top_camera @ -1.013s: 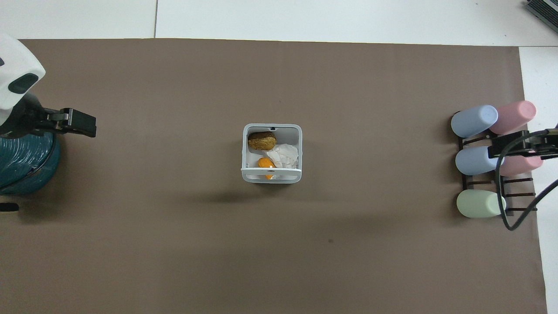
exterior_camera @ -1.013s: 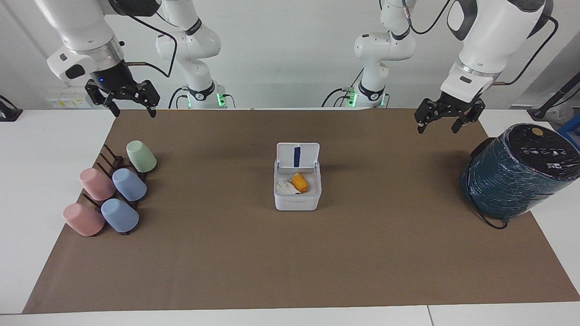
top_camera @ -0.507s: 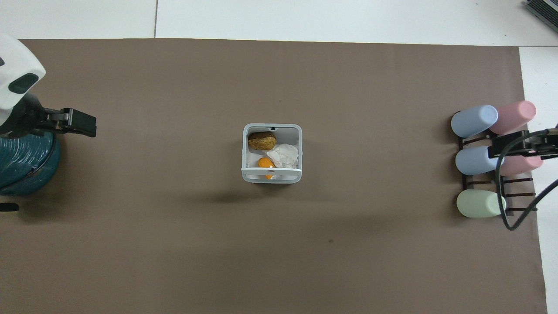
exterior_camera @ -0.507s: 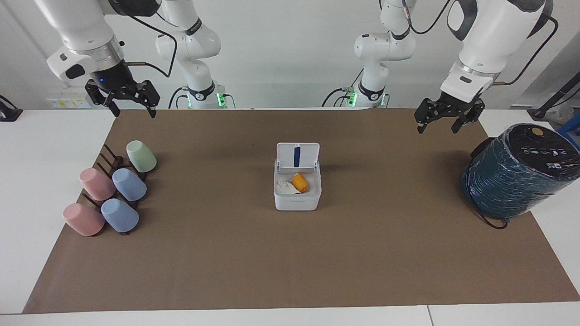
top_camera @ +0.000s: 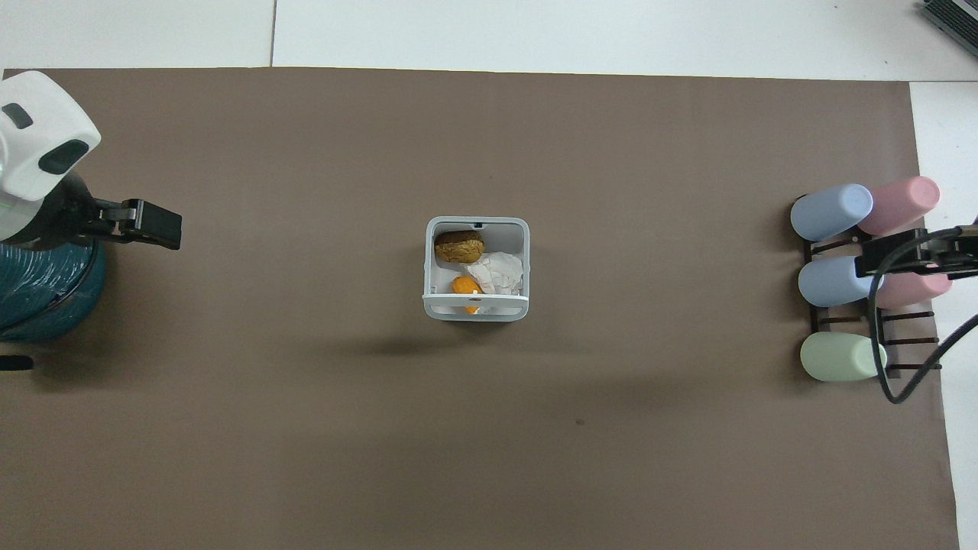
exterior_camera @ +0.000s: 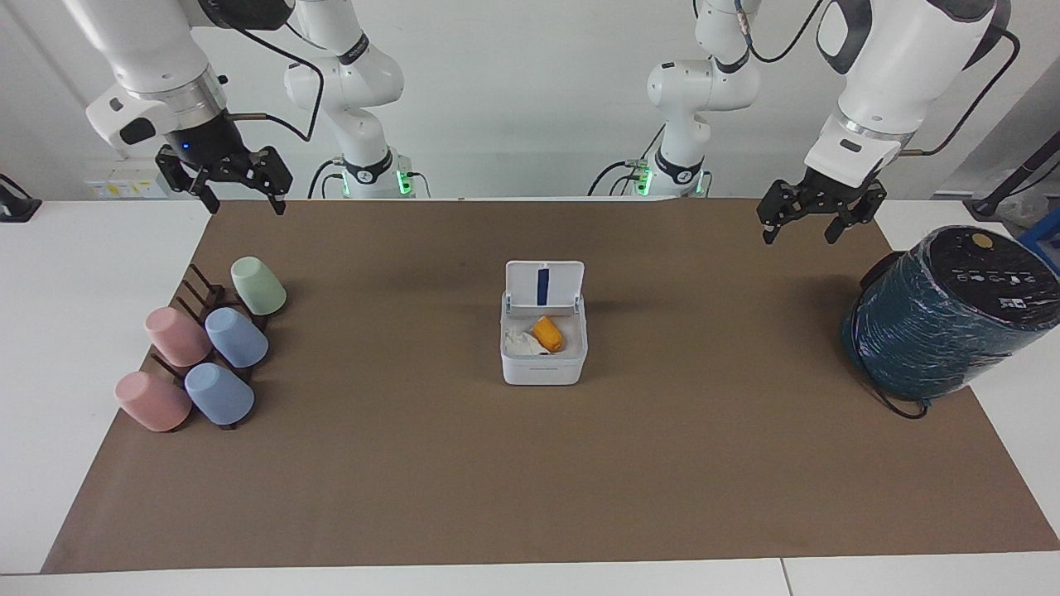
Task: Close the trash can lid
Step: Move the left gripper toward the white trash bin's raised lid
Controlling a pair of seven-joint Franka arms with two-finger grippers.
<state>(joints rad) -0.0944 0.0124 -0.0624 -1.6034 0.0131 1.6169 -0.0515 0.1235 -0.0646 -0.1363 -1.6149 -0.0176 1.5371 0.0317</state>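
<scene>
The small white trash can (exterior_camera: 542,368) stands in the middle of the brown mat and also shows in the overhead view (top_camera: 475,224). Its lid (exterior_camera: 544,284) stands upright, hinged on the side nearer the robots, with the blue strip showing; from above it is edge-on (top_camera: 475,302). Inside lie an orange piece (exterior_camera: 547,333), crumpled white paper (top_camera: 497,271) and a brown lump (top_camera: 458,247). My left gripper (exterior_camera: 798,237) hangs open and empty over the mat by the teal cylinder (top_camera: 157,225). My right gripper (exterior_camera: 244,205) hangs open and empty over the cup rack (top_camera: 905,260).
A large dark teal wrapped cylinder (exterior_camera: 944,319) lies at the left arm's end of the table (top_camera: 38,294). A dark rack with several pastel cups (exterior_camera: 207,348) sits at the right arm's end (top_camera: 848,279). The brown mat (exterior_camera: 530,480) covers the table.
My left gripper has shifted a little toward the middle of the table. The right arm, the can and the lid have not moved.
</scene>
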